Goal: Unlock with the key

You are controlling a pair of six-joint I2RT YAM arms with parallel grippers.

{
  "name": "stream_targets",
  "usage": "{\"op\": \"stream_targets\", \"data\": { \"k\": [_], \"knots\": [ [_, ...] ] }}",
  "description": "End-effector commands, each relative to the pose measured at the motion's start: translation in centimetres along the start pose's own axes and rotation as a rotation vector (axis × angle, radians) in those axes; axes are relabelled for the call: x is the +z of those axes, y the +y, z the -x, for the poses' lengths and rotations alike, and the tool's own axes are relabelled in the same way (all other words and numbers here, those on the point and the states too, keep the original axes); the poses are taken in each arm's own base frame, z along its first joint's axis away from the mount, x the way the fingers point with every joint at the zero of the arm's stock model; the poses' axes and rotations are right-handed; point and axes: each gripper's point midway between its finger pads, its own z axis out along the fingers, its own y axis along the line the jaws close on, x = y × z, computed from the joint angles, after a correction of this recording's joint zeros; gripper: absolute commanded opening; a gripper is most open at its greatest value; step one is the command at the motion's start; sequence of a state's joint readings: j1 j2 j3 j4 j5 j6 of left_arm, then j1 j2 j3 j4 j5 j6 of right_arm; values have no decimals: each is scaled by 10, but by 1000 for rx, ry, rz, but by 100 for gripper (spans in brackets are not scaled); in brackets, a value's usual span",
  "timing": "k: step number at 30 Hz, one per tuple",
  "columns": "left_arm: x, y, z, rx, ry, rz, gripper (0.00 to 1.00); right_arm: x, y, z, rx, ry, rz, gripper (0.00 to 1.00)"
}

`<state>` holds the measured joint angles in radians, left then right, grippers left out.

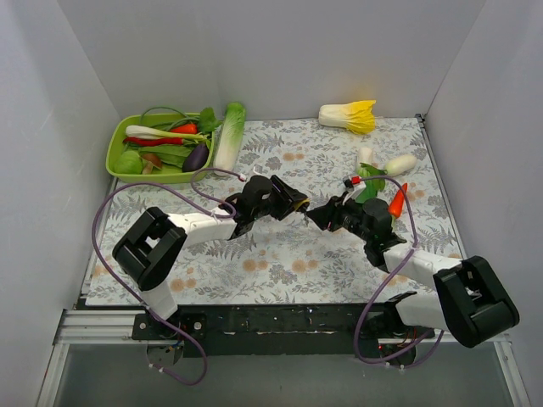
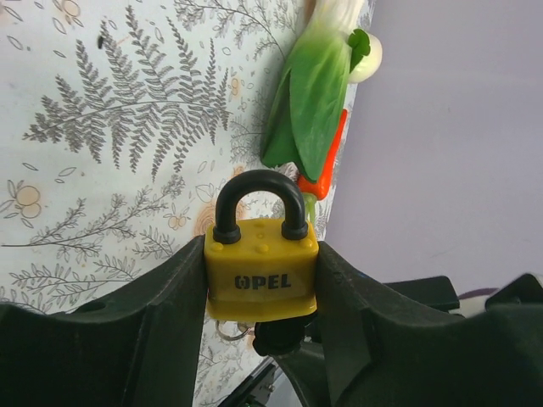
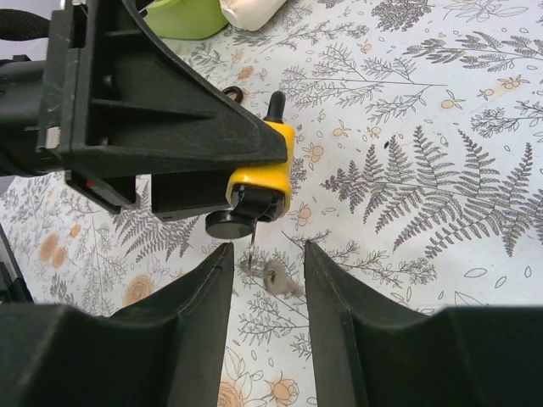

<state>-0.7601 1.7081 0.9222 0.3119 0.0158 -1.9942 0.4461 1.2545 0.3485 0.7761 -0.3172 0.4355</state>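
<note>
My left gripper [image 2: 261, 292] is shut on a yellow padlock [image 2: 261, 275] marked OPEL, gripping its body from both sides. The black shackle [image 2: 259, 191] stands upright with both legs down in the body. A key with a round black head [image 3: 231, 223] sticks out of the padlock's [image 3: 270, 165] underside, and a ring with a silver key [image 3: 276, 273] dangles below it. Just short of the black head, my right gripper [image 3: 267, 254] is open, its fingers [image 3: 199, 297] on either side of the dangling ring and touching nothing. From above, the two grippers [image 1: 293, 203] [image 1: 321, 216] meet mid-table.
A green tray [image 1: 119, 161] of toy vegetables sits at the back left with a napa cabbage beside it. A napa cabbage [image 1: 349, 115] lies at the back. Bok choy [image 1: 371, 182] and a carrot [image 1: 397, 200] lie close behind my right arm.
</note>
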Motion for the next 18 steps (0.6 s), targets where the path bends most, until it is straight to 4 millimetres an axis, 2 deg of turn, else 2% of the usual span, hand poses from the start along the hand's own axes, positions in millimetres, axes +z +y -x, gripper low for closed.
{"op": "stream_targets", "data": {
  "k": [1, 3, 8, 14, 18],
  "knots": [
    [-3, -23, 15, -124, -21, -40, 0, -10, 4, 3, 7, 1, -6, 47],
    [-1, -21, 18, -113, -34, -32, 0, -14, 4, -2, 17, 13, -14, 48],
    [1, -19, 23, -89, -64, -18, 0, -19, 3, 6, 12, -5, -49, 50],
    [3, -11, 25, -69, -89, 13, 0, -6, -1, 20, -24, -29, -118, 51],
    [5, -11, 22, -68, -86, 16, 0, 8, 9, 26, -22, -38, -90, 51]
  ]
}}
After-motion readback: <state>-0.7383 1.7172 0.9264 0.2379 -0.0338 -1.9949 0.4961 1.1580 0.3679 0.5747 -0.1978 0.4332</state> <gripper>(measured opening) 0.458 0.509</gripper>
